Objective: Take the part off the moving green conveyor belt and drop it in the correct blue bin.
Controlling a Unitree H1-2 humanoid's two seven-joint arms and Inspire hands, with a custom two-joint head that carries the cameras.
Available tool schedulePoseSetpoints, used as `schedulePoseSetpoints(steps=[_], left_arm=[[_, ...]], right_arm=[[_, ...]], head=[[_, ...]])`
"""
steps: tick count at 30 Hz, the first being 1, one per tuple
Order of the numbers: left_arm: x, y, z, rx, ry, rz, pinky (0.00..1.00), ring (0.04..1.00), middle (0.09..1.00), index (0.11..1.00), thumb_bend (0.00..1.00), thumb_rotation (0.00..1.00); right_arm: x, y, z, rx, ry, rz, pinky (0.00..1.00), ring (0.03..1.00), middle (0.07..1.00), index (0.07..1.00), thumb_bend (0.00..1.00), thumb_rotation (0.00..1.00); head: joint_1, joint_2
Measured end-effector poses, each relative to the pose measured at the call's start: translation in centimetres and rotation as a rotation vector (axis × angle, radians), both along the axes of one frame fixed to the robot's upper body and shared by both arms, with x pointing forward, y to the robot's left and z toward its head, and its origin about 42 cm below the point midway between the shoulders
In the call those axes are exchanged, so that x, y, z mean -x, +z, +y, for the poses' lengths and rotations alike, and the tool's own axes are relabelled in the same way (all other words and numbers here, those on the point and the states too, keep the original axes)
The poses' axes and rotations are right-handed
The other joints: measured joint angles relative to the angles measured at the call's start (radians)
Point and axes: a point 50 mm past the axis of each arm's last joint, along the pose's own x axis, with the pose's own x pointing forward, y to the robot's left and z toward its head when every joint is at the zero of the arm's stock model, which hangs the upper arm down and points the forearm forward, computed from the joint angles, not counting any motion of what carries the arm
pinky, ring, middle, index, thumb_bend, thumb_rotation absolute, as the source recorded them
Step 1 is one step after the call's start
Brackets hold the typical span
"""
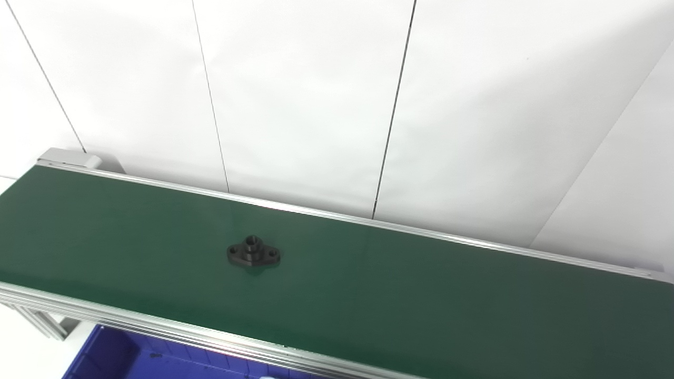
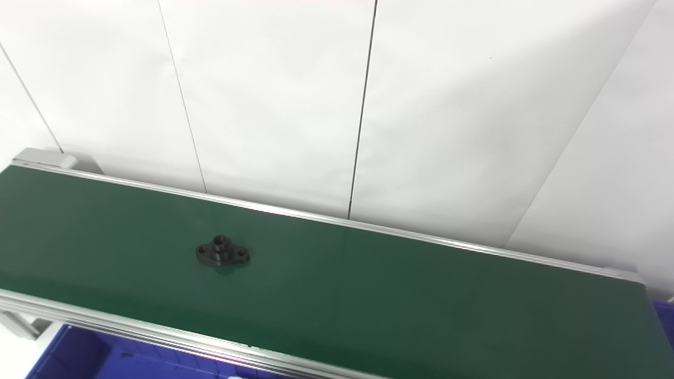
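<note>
A small black part (image 1: pixel 253 252), a flange with a raised round hub and a hole at each end, lies flat on the green conveyor belt (image 1: pixel 400 295), left of the belt's middle. It also shows in the right eye view (image 2: pixel 222 253). A blue bin (image 1: pixel 121 355) sits below the belt's near rail at the bottom left. Neither hand is in view.
The belt runs between silver aluminium rails (image 1: pixel 158 329) from upper left to lower right. White wall panels (image 1: pixel 316 95) stand right behind the far rail. A second bit of blue (image 2: pixel 664 316) shows at the right end of the belt.
</note>
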Motion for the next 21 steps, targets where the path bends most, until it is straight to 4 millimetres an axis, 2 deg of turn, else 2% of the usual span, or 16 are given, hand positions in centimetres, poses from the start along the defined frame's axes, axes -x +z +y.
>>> schedulePoseSetpoints(steps=[3,7,9,15,18,21], left_arm=[[-0.1,0.2,0.0,0.000,0.001,-0.009,0.82,0.906,0.904,0.875,0.74,0.74],[-0.1,0.2,-0.2,0.001,-0.002,-0.002,0.84,0.922,0.913,0.881,0.73,0.73],[-0.1,0.3,-0.2,0.004,-0.001,-0.003,0.85,0.923,0.913,0.882,0.72,0.73],[-0.5,1.2,-0.9,0.027,0.002,-0.033,0.87,0.939,0.927,0.895,0.70,0.70],[-0.6,1.3,-0.9,0.028,0.001,-0.037,0.87,0.936,0.925,0.895,0.69,0.71],[-0.5,1.3,-0.9,0.026,0.001,-0.036,0.87,0.938,0.929,0.904,0.69,0.72]], right_arm=[[-0.2,2.3,-0.2,-0.001,-0.003,-0.084,0.79,0.838,0.902,0.941,0.78,0.73],[-0.5,4.8,-0.7,-0.018,-0.040,-0.173,0.74,0.801,0.854,0.902,0.80,0.70],[-0.5,5.7,-1.0,-0.028,-0.059,-0.197,0.73,0.798,0.843,0.892,0.80,0.70],[-0.6,8.5,-1.5,-0.063,-0.062,-0.276,0.71,0.795,0.834,0.881,0.80,0.58],[-0.9,9.2,-1.5,-0.057,-0.051,-0.305,0.67,0.775,0.833,0.868,0.82,0.58],[-1.6,10.3,-1.8,0.025,-0.033,-0.377,0.68,0.796,0.843,0.864,0.87,0.58]], head=[[0.000,0.006],[-0.003,0.017],[-0.002,0.026],[0.005,0.048],[-0.002,0.058],[-0.006,0.061]])
